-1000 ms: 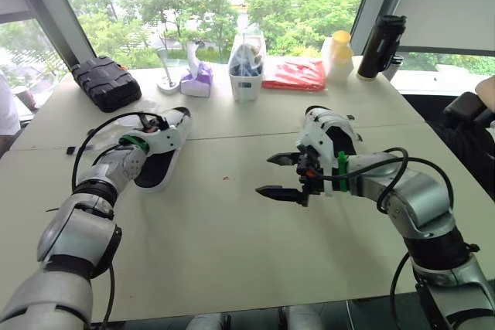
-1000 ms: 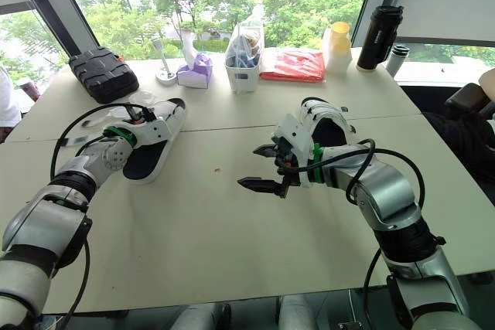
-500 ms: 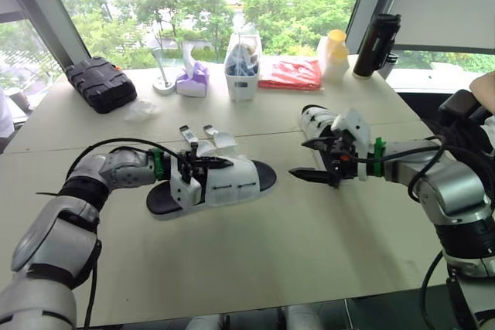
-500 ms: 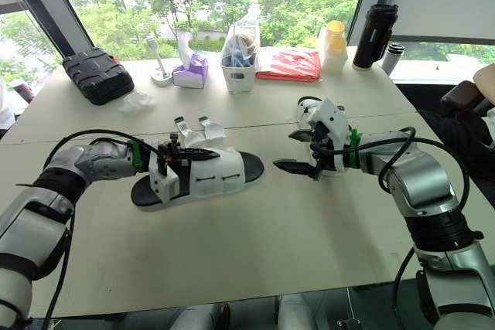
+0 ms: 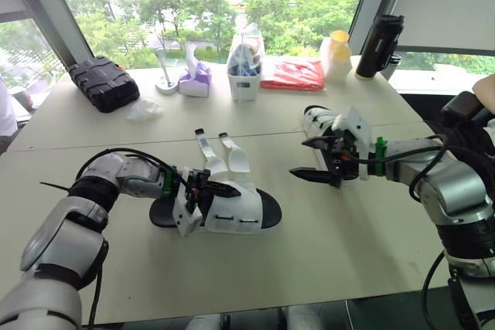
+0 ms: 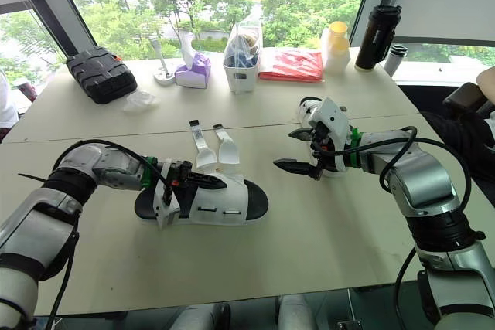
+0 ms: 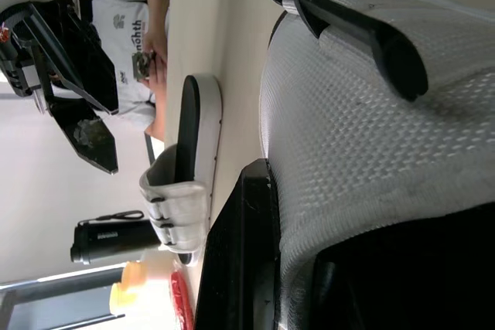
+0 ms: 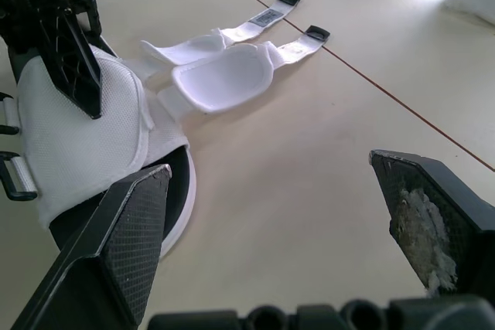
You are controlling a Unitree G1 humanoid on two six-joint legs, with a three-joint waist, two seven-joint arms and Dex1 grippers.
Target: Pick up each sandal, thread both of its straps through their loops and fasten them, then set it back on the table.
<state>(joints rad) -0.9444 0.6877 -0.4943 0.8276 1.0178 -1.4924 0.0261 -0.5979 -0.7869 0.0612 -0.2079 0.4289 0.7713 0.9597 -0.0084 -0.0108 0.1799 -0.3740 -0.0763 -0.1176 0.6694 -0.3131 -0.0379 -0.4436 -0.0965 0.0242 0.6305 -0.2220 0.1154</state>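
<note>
Left fingers (image 5: 219,188) are pinching the white top of the sandal (image 5: 232,210); the right fingers (image 5: 307,175) are hanging wide open and empty.
Its straps (image 5: 206,152) are lying flat on the desk (image 5: 309,253) just past the left fingers, and I think the right fingers should be reaching for the sandal's toe end while the left ones are letting go of it.

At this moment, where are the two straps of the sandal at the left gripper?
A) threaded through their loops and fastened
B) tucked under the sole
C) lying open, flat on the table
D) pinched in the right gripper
C: both straps lie unthreaded on the table, fanned out from their sandal.
</note>
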